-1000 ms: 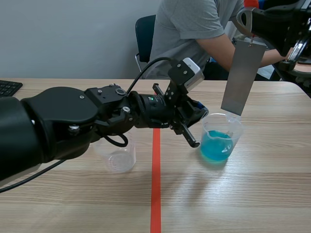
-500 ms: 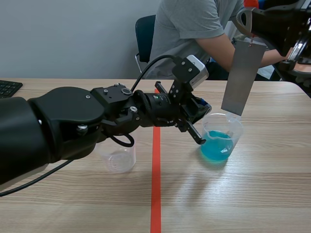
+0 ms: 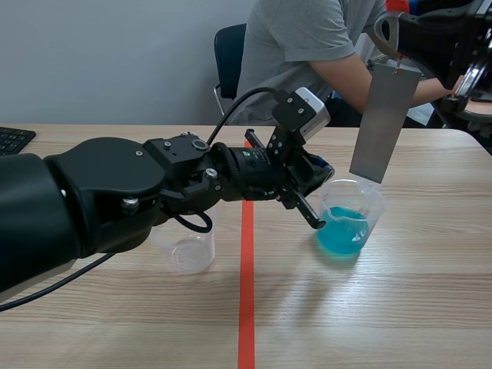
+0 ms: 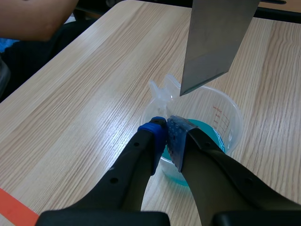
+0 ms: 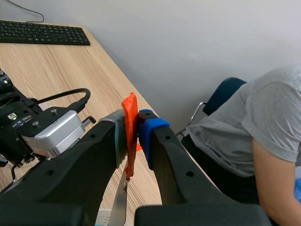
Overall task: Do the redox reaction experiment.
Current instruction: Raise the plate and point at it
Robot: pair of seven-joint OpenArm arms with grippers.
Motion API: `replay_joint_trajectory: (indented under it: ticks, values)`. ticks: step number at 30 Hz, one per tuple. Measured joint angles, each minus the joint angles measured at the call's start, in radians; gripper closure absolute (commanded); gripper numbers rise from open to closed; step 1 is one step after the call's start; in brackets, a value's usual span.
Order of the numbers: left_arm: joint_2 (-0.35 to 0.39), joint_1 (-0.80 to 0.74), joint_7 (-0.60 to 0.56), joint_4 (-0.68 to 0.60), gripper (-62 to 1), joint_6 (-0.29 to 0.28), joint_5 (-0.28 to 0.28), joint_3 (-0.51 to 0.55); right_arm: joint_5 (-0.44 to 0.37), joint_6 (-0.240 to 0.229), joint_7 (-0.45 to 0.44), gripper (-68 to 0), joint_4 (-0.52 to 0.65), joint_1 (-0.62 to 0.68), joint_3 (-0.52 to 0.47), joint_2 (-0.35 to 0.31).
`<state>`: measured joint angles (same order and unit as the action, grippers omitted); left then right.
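Blue liquid [image 3: 340,233] sits in our beaker [image 3: 367,201] by the table's [image 3: 430,307] right edge; left gripper [image 4: 167,136] hovers shut and empty by its rim; right gripper [image 5: 132,128] clamps the strip's [image 3: 382,123] tab [image 5: 130,110] overhead; we reckon dipping's left.

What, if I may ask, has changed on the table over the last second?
The left tool edged toward the beaker and now hovers shut by its near rim. It then stopped and has not moved since. The right tool kept the plate hanging over the beaker, and the empty cup stayed put.
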<state>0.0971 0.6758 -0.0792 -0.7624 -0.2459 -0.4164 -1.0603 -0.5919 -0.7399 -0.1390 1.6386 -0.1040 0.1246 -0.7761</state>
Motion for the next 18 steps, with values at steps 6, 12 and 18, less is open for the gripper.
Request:
replay_joint_trajectory:
  ticks: [6,12,18]
  values:
    - [0.0,0.0,0.0,0.0,-4.4,0.0,0.0,0.0,0.0,0.0,0.0,-1.5,0.0,0.0,0.0,0.0]
    - [0.0,0.0,-0.001,0.0,-4.4,0.0,0.0,0.0,0.0,0.0,0.0,-1.5,0.0,0.0,0.0,0.0]
    - [0.007,0.0,-0.002,-0.005,-4.4,-0.001,0.0,0.0,0.0,0.0,0.0,-1.5,0.0,0.0,0.0,0.0]
